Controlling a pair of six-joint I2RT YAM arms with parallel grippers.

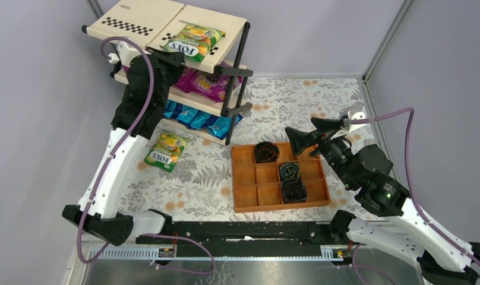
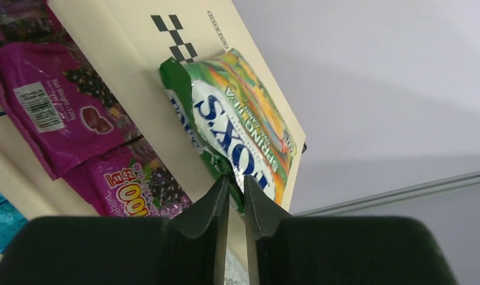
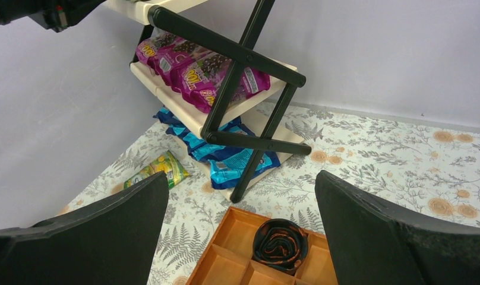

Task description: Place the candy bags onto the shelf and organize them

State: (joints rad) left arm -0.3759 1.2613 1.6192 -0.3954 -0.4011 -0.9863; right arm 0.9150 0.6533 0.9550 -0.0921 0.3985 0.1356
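Note:
A green-yellow candy bag (image 1: 193, 40) lies on the top tier of the shelf (image 1: 130, 18). My left gripper (image 1: 177, 58) is at its near edge, shut on the bag's green edge (image 2: 196, 71), which sits between the fingertips in the left wrist view (image 2: 236, 178). Magenta bags (image 1: 205, 83) fill the middle tier and blue bags (image 1: 196, 119) the bottom tier. Another green-yellow bag (image 1: 166, 149) lies on the table in front of the shelf. My right gripper (image 1: 306, 133) is open and empty above the tray's far edge.
An orange-brown compartment tray (image 1: 243, 199) sits right of the shelf and holds three dark coiled rolls, one at its far edge (image 1: 266, 151). Black shelf posts (image 1: 237, 77) stand at the shelf's right end. Grey walls enclose the patterned table.

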